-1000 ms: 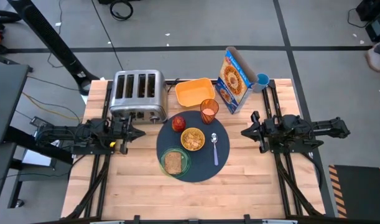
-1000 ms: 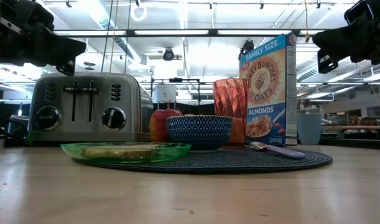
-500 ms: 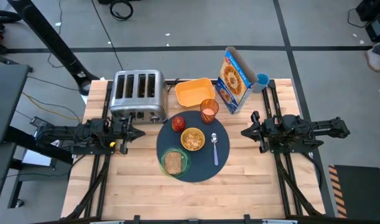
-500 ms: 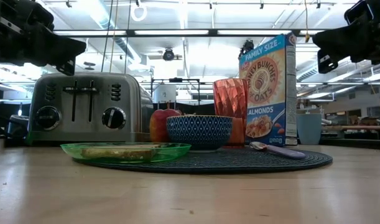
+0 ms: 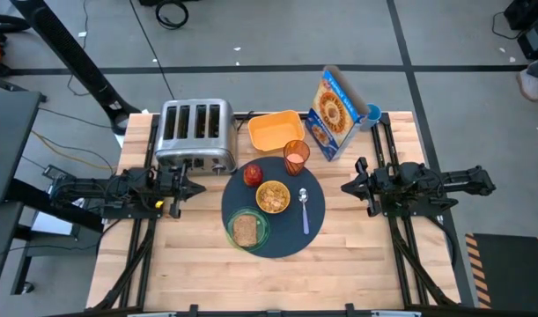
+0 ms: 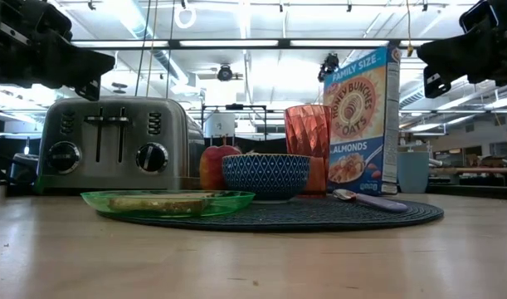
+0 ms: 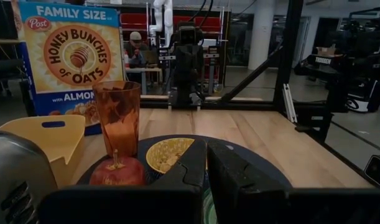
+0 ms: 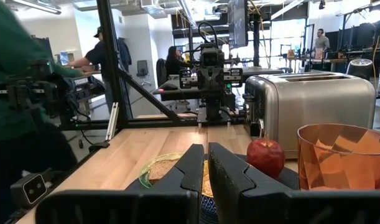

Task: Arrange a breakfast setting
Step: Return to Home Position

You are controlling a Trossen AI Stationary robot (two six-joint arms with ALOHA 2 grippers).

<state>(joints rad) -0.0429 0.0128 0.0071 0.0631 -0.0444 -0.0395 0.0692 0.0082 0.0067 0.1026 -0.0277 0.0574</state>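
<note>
The left gripper (image 5: 196, 187) is held with its fingers (image 7: 193, 165) closed together and nothing between them, raised above the table (image 5: 357, 255) just off the 9 o'clock edge of the mat (image 5: 291, 239). The right gripper (image 5: 346, 187) is likewise clenched on nothing, its fingers (image 8: 222, 167) pressed together, and is held above the table near the mat's 3 o'clock edge. The two grippers are pointed at each other across the setting. Near the middle of the round mat the cereal bowl (image 5: 273, 196) is placed. From the bowl, the red apple (image 5: 253, 174) is seen at 10 o'clock, the amber cup (image 5: 296, 157) at 1 o'clock on the mat's rim, and the pale spoon (image 5: 305, 211) at 3 o'clock, laid lengthwise. At 7 o'clock the green plate (image 5: 262, 234) is set, with the toast slice (image 5: 244, 231) resting on it. Beyond the mat, a toaster (image 5: 195, 134) is found at 10 o'clock, an orange container (image 5: 275, 129) at 12 o'clock, and a cereal box (image 5: 332, 113) at 1 o'clock, with a blue cup (image 5: 372, 114) just beside the box.
</note>
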